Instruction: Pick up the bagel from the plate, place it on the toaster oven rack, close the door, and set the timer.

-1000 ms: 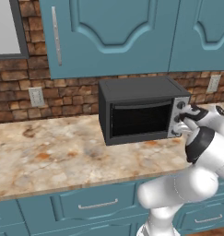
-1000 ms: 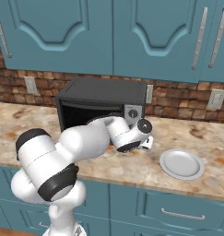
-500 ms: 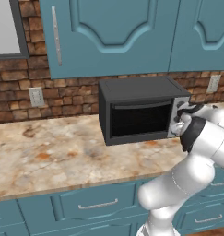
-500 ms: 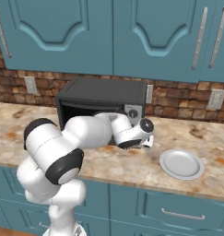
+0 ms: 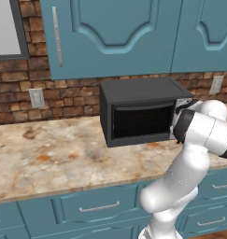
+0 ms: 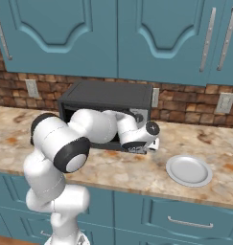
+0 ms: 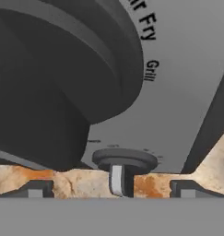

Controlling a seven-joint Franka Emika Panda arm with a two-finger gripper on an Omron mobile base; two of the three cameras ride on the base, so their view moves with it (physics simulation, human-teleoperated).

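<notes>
The black toaster oven (image 5: 138, 91) stands on the counter with its dark glass door (image 5: 142, 122) shut. My gripper (image 7: 111, 190) is open and right up against the silver control panel (image 7: 187, 78). One large dark knob (image 7: 62, 69) looms very close at the upper left. A smaller knob (image 7: 125, 160) lies between the lines of my two fingertips (image 7: 36, 189), untouched. From the right base view my hand (image 6: 145, 134) covers the panel at the oven's right end. The pale plate (image 6: 189, 170) lies bare on the counter to the right. The bagel and the rack are hidden.
Teal cabinets (image 5: 115, 32) hang over the marble counter (image 5: 49, 158), backed by a brick wall with outlets (image 6: 225, 102). My own arm (image 6: 84, 131) stretches across the oven front. Drawers (image 6: 185, 220) run below the counter edge.
My hand has pushed in closer to the oven's control panel and the elbow has swung in front of the oven. The jaws have stayed open. Oven and plate have not moved.
</notes>
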